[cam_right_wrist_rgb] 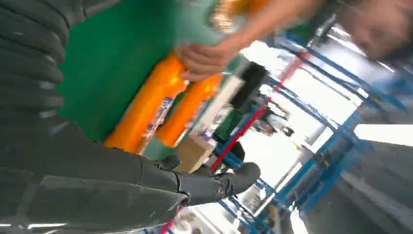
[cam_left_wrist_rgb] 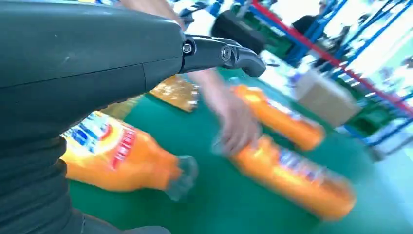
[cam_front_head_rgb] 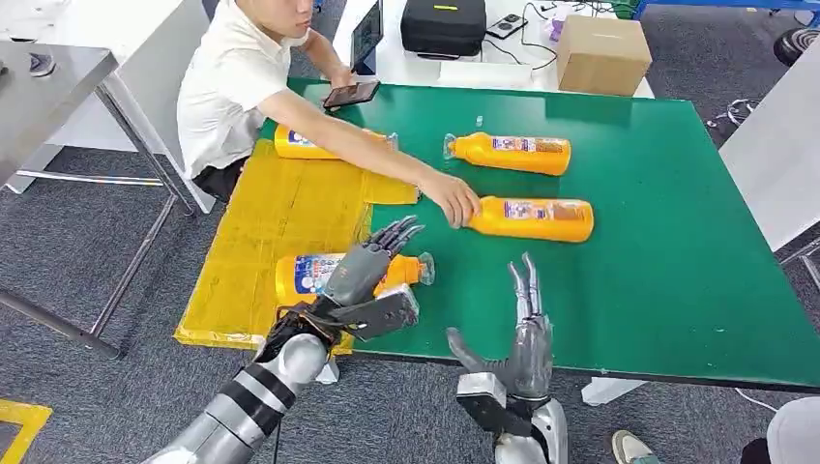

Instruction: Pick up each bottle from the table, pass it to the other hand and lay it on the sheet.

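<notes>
Bottles lie on their sides: the nearest bottle [cam_front_head_rgb: 314,274], at lower left of the head view, rests on the yellow sheet [cam_front_head_rgb: 271,222] with its cap over the green table [cam_front_head_rgb: 677,242]. Above it, the left hand [cam_front_head_rgb: 372,259] hovers, fingers spread, holding nothing. At bottom centre, the right hand [cam_front_head_rgb: 522,333] points up, fingers straight and empty. A person's hand [cam_front_head_rgb: 454,201] touches the middle bottle [cam_front_head_rgb: 537,218]. Grey carpet [cam_front_head_rgb: 77,251] surrounds the table.

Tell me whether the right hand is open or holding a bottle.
Open: the right hand is raised over the table's near edge, fingers extended, holding nothing.
</notes>
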`<state>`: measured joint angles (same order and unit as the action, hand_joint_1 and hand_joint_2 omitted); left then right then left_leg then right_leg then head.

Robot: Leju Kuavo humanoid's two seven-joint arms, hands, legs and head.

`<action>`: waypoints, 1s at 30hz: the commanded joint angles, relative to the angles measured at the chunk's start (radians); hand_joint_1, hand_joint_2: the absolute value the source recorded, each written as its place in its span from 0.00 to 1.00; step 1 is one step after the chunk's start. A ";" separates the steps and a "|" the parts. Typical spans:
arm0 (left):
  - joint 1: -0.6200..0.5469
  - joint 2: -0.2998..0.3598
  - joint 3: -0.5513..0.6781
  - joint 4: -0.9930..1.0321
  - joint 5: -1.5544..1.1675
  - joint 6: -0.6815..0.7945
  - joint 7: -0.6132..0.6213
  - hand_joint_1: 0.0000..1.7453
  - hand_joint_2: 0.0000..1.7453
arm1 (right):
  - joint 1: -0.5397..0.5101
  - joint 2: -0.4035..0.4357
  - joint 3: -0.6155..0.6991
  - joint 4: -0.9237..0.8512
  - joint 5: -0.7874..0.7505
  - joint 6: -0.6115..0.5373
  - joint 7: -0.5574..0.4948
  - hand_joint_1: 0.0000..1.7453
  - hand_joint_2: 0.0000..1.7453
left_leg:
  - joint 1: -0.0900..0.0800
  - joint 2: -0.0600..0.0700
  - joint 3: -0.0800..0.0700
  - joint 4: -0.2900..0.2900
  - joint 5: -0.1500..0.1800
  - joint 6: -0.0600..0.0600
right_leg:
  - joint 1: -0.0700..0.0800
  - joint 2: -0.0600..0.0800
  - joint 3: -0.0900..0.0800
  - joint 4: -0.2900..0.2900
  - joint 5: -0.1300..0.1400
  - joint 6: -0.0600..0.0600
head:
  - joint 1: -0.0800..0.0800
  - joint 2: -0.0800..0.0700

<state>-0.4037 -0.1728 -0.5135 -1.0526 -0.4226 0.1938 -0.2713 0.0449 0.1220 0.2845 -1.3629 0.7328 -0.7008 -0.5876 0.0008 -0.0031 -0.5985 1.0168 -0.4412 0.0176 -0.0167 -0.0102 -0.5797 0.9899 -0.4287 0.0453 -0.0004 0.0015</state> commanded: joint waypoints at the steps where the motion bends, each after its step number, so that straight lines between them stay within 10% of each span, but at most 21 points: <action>1: 0.195 -0.032 -0.063 -0.220 0.135 0.151 -0.045 0.00 1.00 | -0.067 -0.129 -0.212 0.241 0.282 0.003 0.152 0.00 1.00 | -0.001 -0.001 0.002 -0.001 -0.001 0.000 | -0.001 -0.001 0.003 -0.002 0.000 0.000 | 0.000 0.000; 4: 0.269 -0.052 -0.106 -0.208 0.416 0.035 -0.007 0.00 1.00 | -0.056 -0.165 -0.287 0.254 0.443 0.003 0.304 0.00 1.00 | -0.001 -0.002 0.003 -0.001 -0.002 0.000 | 0.000 -0.002 0.005 -0.003 -0.001 -0.001 | 0.000 0.000; 9: 0.292 0.011 -0.263 -0.238 0.480 0.087 -0.084 0.00 1.00 | -0.112 -0.200 -0.438 0.326 0.434 0.003 0.231 0.00 1.00 | -0.003 -0.001 0.003 -0.002 -0.003 0.001 | -0.001 -0.002 0.004 -0.004 -0.001 -0.001 | 0.000 0.000; 30: 0.225 0.018 -0.336 -0.328 0.460 0.100 -0.129 0.00 1.00 | -0.366 -0.260 -0.345 0.700 0.359 0.003 0.263 0.00 1.00 | -0.003 0.001 0.001 0.000 -0.001 0.003 | -0.002 0.000 0.001 -0.002 0.001 0.001 | 0.000 0.000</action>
<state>-0.1510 -0.1713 -0.8072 -1.3954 0.0320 0.2926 -0.4017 -0.2274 -0.1389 -0.0683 -0.8191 1.0945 -0.7023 -0.3200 -0.0030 -0.0031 -0.5987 1.0171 -0.4412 0.0221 -0.0195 -0.0114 -0.5793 0.9887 -0.4278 0.0474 -0.0007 0.0015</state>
